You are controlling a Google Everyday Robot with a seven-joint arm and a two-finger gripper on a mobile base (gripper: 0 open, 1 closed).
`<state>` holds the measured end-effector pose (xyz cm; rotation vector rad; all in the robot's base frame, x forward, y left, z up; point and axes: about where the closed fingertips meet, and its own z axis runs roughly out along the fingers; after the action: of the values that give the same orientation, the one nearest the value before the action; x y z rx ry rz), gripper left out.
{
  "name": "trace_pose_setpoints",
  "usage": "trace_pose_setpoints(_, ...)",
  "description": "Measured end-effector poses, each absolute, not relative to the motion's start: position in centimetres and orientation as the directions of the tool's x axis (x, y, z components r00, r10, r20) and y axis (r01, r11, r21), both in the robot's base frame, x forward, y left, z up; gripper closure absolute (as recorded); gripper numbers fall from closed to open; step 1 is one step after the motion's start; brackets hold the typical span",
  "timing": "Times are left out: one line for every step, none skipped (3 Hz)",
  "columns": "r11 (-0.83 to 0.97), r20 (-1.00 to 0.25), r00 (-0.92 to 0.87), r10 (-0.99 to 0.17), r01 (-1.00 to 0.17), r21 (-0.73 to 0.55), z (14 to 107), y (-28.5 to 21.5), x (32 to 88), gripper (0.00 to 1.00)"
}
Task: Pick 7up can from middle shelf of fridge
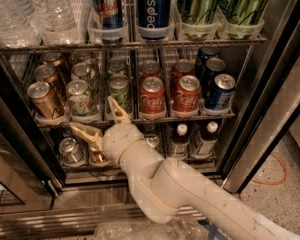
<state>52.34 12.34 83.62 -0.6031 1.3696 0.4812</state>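
Reaching into the fridge point(262, 91) with gripper point(91, 113) spread wide, just under the middle shelf point(162, 119).
Upright at that shelf's front, untouched: 7up can point(80, 98), between brown can point(44, 100) and darker green can point(120, 91).

light: even | glare: fridge point(35, 211) base | hand point(101, 121) at middle shelf point(162, 118) edge: well-lit

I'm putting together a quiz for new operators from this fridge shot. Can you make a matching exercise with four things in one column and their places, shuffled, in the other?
1. 7up can
2. brown can
3. tall Pepsi can
4. gripper

A. on the top shelf
B. front of the leftmost lane, middle shelf
C. front of the second lane from the left, middle shelf
D. open, at the middle shelf's front edge, holding nothing

Pairs: 1-C, 2-B, 3-A, 4-D
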Motion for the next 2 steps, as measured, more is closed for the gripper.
trace_pose_setpoints(0.74,-0.99,0.135,-0.031,-0.663,-0.113,83.1,13.4,51.8,0.23)
trace_pose_setpoints(0.736,-0.99,0.141,0.0,-0.67,-0.095,83.4,15.1,51.5,0.21)
